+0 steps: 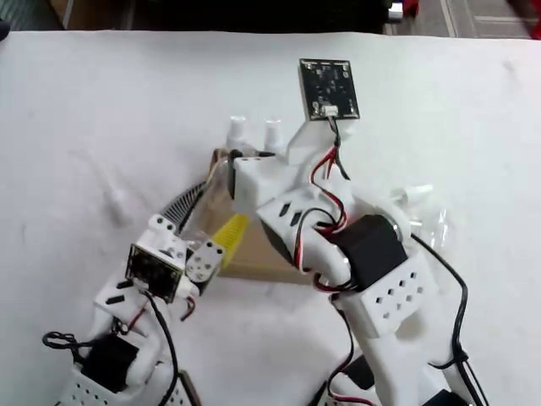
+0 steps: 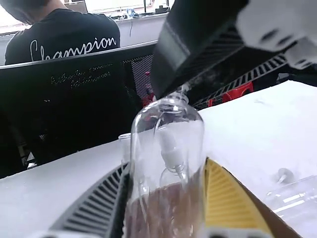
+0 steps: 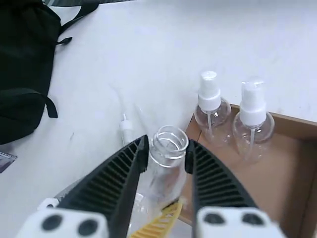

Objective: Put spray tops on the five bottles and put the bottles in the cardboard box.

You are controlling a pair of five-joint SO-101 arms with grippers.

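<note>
Table (image 1: 93,93): white top, lightly scuffed. Black mesh chair (image 2: 84,94) stands just beyond the table's far edge. Black bag (image 3: 22,64) rests on the table, straps trailing. Grey floor (image 1: 490,17) lies past the table.

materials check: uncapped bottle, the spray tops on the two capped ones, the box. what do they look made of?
The uncapped bottle: clear and glossy, likely plastic, glass not ruled out; the table shows through its wall. The spray tops: opaque white, smooth, probably moulded plastic. The box: brown and matte, cardboard by its dull flat floor and thin walls.
</note>
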